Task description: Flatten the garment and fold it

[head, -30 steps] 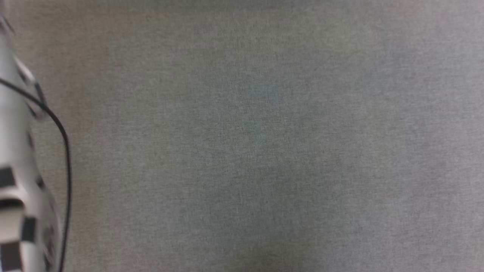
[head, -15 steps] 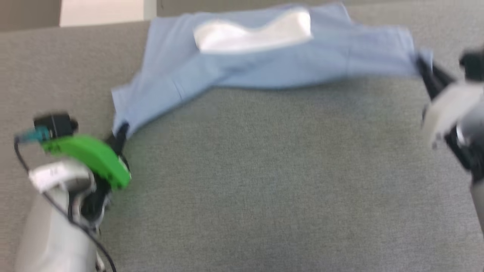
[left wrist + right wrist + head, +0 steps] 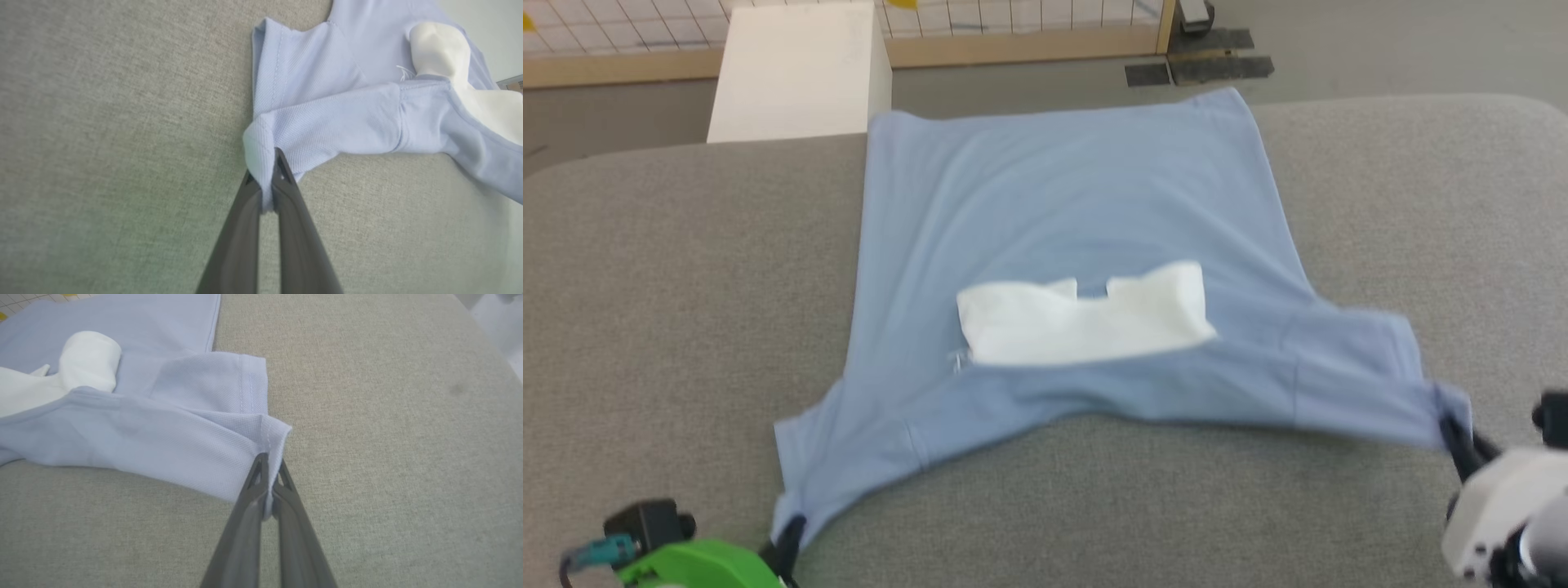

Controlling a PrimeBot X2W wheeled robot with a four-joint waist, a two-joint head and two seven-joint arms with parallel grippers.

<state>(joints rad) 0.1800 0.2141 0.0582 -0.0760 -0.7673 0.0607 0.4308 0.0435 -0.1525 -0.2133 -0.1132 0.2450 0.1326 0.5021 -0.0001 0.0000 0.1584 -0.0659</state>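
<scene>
garment (image 3: 1078, 204) spread on grey surface (image 3: 645, 286), left gripper (image 3: 264, 175) pinching one sleeve end, right gripper (image 3: 271, 467) pinching the other

Light blue garment (image 3: 1078, 212), white collar (image 3: 1086, 322), grey surface (image 3: 678, 269).

Light blue knit garment (image 3: 1078, 204) mostly flat on grey padded surface (image 3: 670, 286), white panel (image 3: 1086, 322), perhaps a collar.

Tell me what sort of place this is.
Probably a robot lab or test room, not a home: the shirt is spread on a grey cloth-covered bench, with a plain white box and a wood-framed grid panel beyond.
</scene>
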